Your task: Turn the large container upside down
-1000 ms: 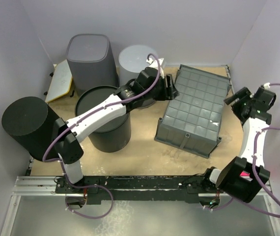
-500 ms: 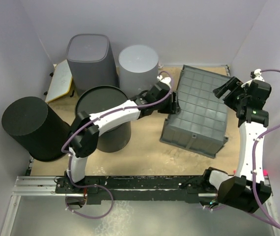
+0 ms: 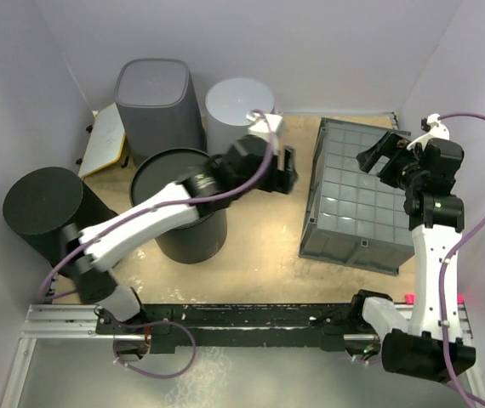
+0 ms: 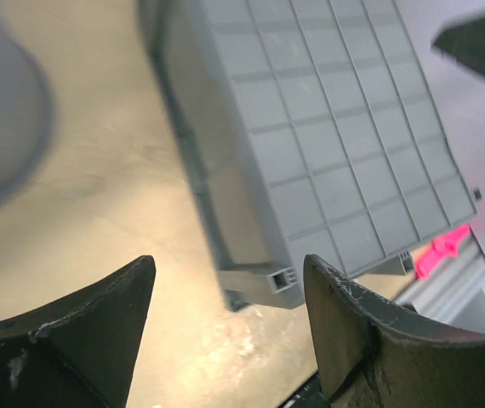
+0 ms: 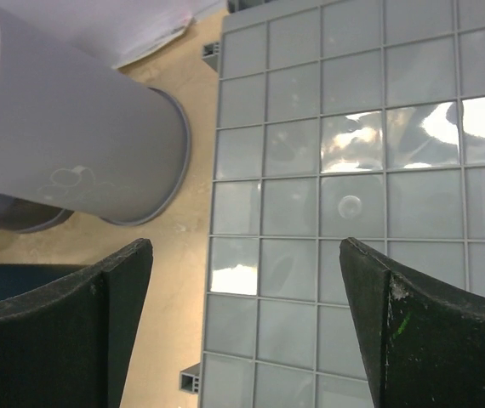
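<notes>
From above, the right arm (image 3: 425,255) covers the far right corner of the large container (image 3: 349,204), and the left arm (image 3: 153,212) hides part of the dark bin (image 3: 193,242). In the left wrist view, the pale bin (image 4: 0,110) is blurred and cut off at the left edge.

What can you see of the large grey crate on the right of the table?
The crate is a rectangular box of glossy grey plastic. It lies upside down at the right of the tan table, its gridded bottom facing up and reflecting the lights. A small lug sticks out of its near wall. The right gripper hangs above its far end, the left gripper beside its left wall; both jaws are open, neither holds it.
</notes>
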Controlling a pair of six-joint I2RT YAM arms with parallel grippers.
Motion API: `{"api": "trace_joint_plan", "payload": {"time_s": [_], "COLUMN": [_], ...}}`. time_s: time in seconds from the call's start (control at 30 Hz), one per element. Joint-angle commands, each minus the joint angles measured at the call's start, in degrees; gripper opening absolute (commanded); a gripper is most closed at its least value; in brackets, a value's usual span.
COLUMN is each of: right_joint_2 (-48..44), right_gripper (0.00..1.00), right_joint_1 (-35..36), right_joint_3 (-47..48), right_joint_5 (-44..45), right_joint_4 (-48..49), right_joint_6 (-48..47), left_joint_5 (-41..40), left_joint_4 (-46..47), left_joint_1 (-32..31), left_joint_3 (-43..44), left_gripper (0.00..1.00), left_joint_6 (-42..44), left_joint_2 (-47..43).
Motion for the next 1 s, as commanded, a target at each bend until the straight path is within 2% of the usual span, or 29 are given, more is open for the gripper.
{"api": "trace_joint_plan", "payload": {"time_s": [0.0,0.17,0.33,0.47,0.97], "right_joint_2": [-3.1,-6.1,-9.4,-10.8,-11.0], "right_gripper": [0.98,1.00,1.00,1.00,1.00], "right_joint_1": [1.1,1.5,1.6,1.5,1.8], "right_joint_3": [-1.4,-7.0,-15.4,-19.0,-17.6], "right_joint_5": [-4.3,-8.5,-14.5,-18.3,-16.0], "right_joint_4": [4.7,10.8,20.5,24.7,21.6], "right_joint_6": [-1.2,-0.3,3.9,6.0,4.2], "left_joint_5": [-17.3,-24.7,-32.0,-35.0,-34.6], "left_joint_4": [-3.4,-3.4,-3.2,-4.0,-2.4], "left_joint_1": [0.4,0.4,0.4,0.4,0.4], "left_joint_3": [-6.3,-15.6,-21.3,-21.2,-20.6], "left_gripper": [0.68,0.71,0.71,0.71,0.72], "left_joint_6": [2.4,-0.2,-2.2,-2.5,0.5], "left_joint_2": [-14.4,-26.0,-32.7,-33.1,-31.5]}}
